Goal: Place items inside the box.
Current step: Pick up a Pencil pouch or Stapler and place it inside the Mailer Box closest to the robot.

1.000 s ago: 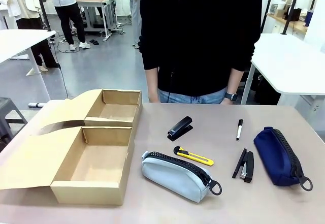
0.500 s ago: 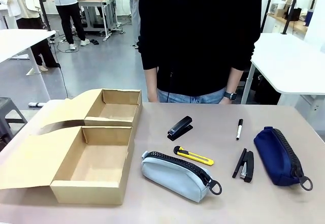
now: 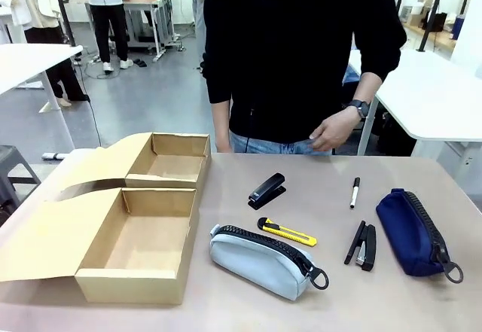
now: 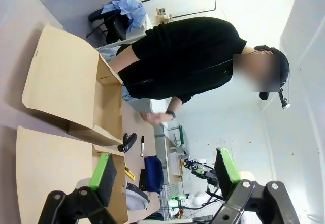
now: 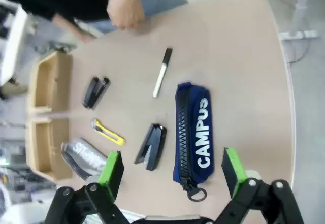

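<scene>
Opening step, nothing packed. The box (image 3: 132,287) stands open at the left of the table (image 3: 226,309), both compartments bare. The grey pouch (image 3: 260,260), utility knife (image 3: 286,232) and navy pouch (image 3: 410,230) lie to its right. The left gripper (image 4: 165,168) and right gripper (image 5: 172,167) hang wide and empty. The next move calls for a descent onto one item.

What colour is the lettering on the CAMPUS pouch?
White lettering on the navy pouch; clearest in the right wrist view.
</scene>
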`<action>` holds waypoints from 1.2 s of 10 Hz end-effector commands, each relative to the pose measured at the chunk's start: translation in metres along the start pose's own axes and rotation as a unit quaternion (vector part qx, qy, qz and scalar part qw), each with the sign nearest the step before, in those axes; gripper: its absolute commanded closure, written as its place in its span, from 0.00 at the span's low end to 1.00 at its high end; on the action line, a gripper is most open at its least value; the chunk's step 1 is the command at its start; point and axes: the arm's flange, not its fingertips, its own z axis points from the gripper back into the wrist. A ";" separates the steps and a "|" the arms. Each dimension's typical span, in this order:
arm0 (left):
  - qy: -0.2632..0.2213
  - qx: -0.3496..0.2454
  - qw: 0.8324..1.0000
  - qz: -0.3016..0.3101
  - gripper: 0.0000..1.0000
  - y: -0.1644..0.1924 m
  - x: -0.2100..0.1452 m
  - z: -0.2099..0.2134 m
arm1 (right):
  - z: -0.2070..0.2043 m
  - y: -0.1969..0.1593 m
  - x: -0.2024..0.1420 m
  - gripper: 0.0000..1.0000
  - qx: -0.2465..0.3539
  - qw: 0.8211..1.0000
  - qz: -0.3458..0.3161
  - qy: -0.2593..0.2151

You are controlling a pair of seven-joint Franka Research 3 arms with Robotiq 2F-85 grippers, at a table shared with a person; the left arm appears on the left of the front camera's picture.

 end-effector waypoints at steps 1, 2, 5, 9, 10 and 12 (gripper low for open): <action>-0.005 -0.013 1.000 -0.013 0.00 0.000 0.000 0.001 | -0.035 -0.013 -0.028 0.00 -0.009 0.999 0.020 0.044; -0.005 -0.013 1.000 -0.013 0.00 0.000 0.000 0.001 | -0.019 -0.025 -0.030 0.00 -0.011 0.999 0.006 0.038; -0.005 -0.013 1.000 -0.013 0.00 0.000 0.000 0.001 | 0.093 -0.114 -0.049 0.00 0.130 0.979 -0.133 -0.085; -0.005 -0.013 1.000 -0.013 0.00 0.000 0.000 0.001 | 0.134 -0.157 -0.079 0.00 0.142 0.965 -0.187 -0.117; -0.005 -0.013 1.000 -0.013 0.00 0.000 0.000 0.001 | 0.134 -0.157 -0.079 0.00 0.142 0.965 -0.187 -0.117; -0.005 -0.013 1.000 -0.013 0.00 0.000 0.000 0.001 | 0.149 -0.172 -0.097 0.00 0.145 0.957 -0.213 -0.136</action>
